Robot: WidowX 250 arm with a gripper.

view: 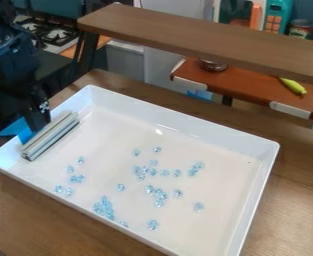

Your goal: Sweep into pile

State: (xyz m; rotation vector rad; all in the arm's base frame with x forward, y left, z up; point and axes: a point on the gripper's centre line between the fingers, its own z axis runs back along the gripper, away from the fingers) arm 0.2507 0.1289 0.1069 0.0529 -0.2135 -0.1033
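The pale blue crystals (pixel 140 172) lie scattered in loose clumps over the white tray's (pixel 205 131) floor, the thickest clump near its front edge. They lie to the right of the tool (pixel 38 117) and nearer the camera. The grey bar (pixel 50 136) lies between, its long axis along the tray's left wall, so a broadside push rightward should gather them. The tool is at the bar's upper side; whether it is clamped on it, I cannot tell.
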